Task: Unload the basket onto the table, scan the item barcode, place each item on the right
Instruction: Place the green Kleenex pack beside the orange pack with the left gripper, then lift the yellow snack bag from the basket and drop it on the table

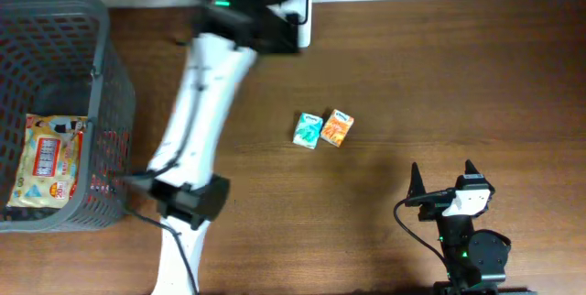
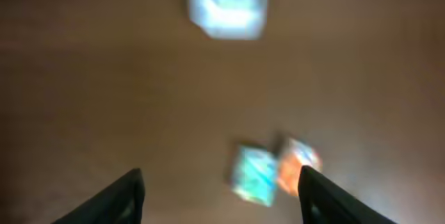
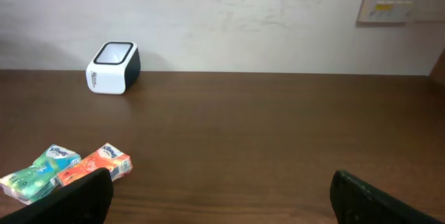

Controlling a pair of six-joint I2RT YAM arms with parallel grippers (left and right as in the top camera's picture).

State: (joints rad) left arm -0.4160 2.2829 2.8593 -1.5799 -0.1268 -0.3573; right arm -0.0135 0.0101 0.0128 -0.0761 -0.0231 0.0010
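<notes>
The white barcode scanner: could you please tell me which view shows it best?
The right wrist view: the scanner stands sharp and unobstructed near the wall. Overhead, the left arm hides most of it. The left wrist view shows only a blurred pale shape.

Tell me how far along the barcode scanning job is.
Done, apparently: one packet lies in the basket. In hand: nothing; the left gripper is open and empty above the table, its view blurred, and the right gripper sits open. Left: the teal pack and orange pack lie side by side on the table, away from the white scanner, yet to be picked up.
</notes>
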